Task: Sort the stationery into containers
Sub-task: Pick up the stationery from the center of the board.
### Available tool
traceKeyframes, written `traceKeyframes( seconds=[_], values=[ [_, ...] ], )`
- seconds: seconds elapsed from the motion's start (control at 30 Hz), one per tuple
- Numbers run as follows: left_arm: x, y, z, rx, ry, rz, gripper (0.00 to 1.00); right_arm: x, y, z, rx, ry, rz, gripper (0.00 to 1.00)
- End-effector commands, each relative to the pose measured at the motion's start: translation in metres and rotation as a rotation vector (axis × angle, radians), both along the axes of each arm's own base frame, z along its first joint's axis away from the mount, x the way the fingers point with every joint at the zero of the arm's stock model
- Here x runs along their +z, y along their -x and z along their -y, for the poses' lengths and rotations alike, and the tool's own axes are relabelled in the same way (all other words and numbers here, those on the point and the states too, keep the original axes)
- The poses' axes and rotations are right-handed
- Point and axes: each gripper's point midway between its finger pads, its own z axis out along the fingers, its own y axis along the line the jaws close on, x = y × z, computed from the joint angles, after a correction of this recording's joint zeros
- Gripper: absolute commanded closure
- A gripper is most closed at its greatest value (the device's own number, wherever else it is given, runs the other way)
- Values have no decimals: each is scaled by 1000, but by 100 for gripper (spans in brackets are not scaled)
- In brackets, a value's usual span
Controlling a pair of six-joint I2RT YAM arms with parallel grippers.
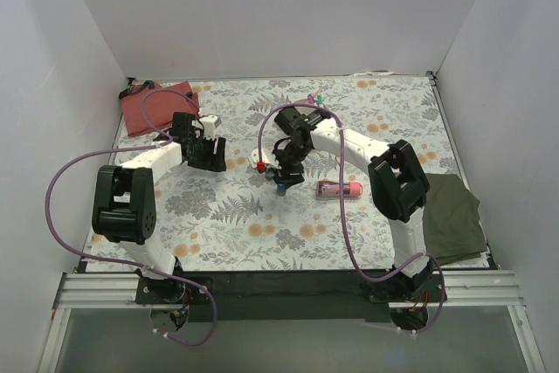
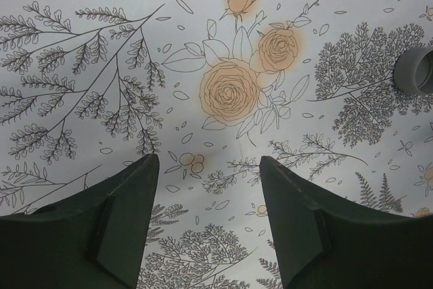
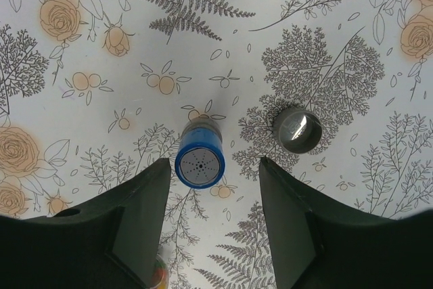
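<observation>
My right gripper (image 3: 215, 167) hangs open over the flowered cloth. An upright cylinder with a blue perforated top (image 3: 199, 160) stands just ahead of its left fingertip, untouched; in the top view this blue cylinder (image 1: 281, 188) shows under my right gripper (image 1: 285, 172). A small grey cylinder (image 3: 298, 130) stands to the left of it. A pink tube (image 1: 339, 189) lies further right. My left gripper (image 2: 210, 160) is open and empty above bare cloth, with a grey cylinder (image 2: 414, 71) at that view's right edge. The red pouch (image 1: 157, 107) lies at the far left corner.
A dark green cloth (image 1: 454, 216) lies at the table's right edge. A small white and red fitting (image 1: 260, 163) sits on the right gripper. Pens with pink and teal tips (image 1: 314, 98) lie behind the right arm. White walls enclose three sides.
</observation>
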Motion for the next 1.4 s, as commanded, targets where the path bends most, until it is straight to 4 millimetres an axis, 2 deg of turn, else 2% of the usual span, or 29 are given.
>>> traceKeyframes(
  seconds=[0.0,0.2,0.6,0.63,0.67,0.9,0.97,1.0,1.03,1.13,1.17,1.27,1.37],
  values=[
    [20,-5,1,-1,-9,74,39,11,-1,-7,-5,-37,28,37],
    [18,-2,2,-6,-8,68,39,7,0,-5,-7,-30,20,39],
    [16,-3,4,-13,-2,68,39,-1,8,-2,-22,-11,-18,50],
    [16,-3,4,-13,-2,68,39,-1,8,-2,-23,-8,-19,56],
    [17,-3,4,-13,-2,69,39,-2,8,-1,-24,-4,-21,58],
    [15,-2,5,-15,7,64,40,1,7,-1,-35,-1,-13,62],
    [15,-2,6,-17,8,63,40,2,5,0,-43,6,-7,68],
    [16,-2,6,-18,7,66,40,4,3,0,-50,10,0,71],
    [16,-2,6,-19,5,67,40,9,-4,-1,-64,13,23,79],
    [15,-1,5,-17,1,69,40,24,-16,-3,-83,-7,62,86],
    [14,0,5,-16,5,67,40,33,-23,-7,-88,-25,81,87],
    [12,1,6,-10,13,61,40,44,-29,-16,-87,-55,99,92],
    [12,1,5,-10,7,64,40,41,-32,-19,-91,-57,97,95]
  ],
)
